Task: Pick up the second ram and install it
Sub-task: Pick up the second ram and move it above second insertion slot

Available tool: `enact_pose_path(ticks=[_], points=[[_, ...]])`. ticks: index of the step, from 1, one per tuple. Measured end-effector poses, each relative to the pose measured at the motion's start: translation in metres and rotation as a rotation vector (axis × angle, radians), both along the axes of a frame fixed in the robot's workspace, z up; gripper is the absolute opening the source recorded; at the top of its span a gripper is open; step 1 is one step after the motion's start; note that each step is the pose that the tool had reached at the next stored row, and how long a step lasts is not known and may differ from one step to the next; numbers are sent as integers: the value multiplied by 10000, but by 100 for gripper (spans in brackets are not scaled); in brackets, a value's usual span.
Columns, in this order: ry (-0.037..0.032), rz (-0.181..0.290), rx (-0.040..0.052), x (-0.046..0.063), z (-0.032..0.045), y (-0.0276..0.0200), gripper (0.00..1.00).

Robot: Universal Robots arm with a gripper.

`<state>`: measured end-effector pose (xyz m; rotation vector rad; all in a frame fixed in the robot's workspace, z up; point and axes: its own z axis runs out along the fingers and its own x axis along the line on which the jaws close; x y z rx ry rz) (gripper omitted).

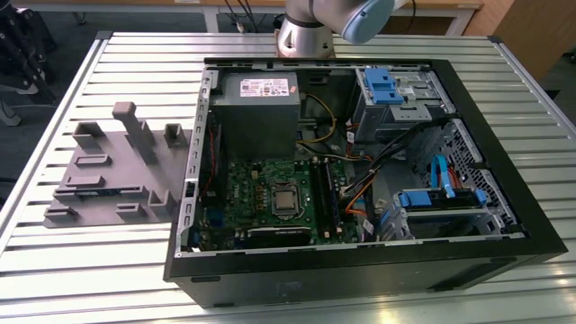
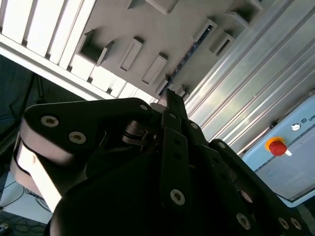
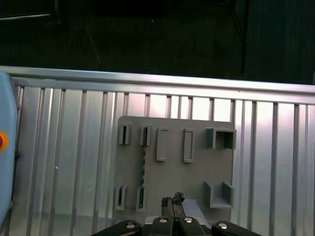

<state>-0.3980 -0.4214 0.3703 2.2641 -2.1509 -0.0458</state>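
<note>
Far on the exterior view's left, the grey tray (image 1: 117,175) sits on the slatted tabletop (image 1: 90,270). The second ram (image 3: 143,169) is parked in it, standing on edge between two pairs of slot blocks, which you can see in the first wrist view. The gripper (image 3: 173,200) hangs above the tray, a bit to one side of the ram and not touching it, fingers closed on nothing. Over to the exterior view's right is the open PC case (image 1: 360,277) with the green motherboard (image 1: 256,182) lying inside. The arm's base (image 1: 304,37) stands behind the case.
</note>
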Motion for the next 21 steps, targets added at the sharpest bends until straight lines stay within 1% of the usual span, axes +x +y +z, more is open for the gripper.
enact_pose_path(ticks=[5, 11, 21], points=[[0, 638, 1, 0, -2, -1, 11], [0, 651, 0, 0, -5, 0, 11], [-2, 651, 1, 0, -45, -1, 11]])
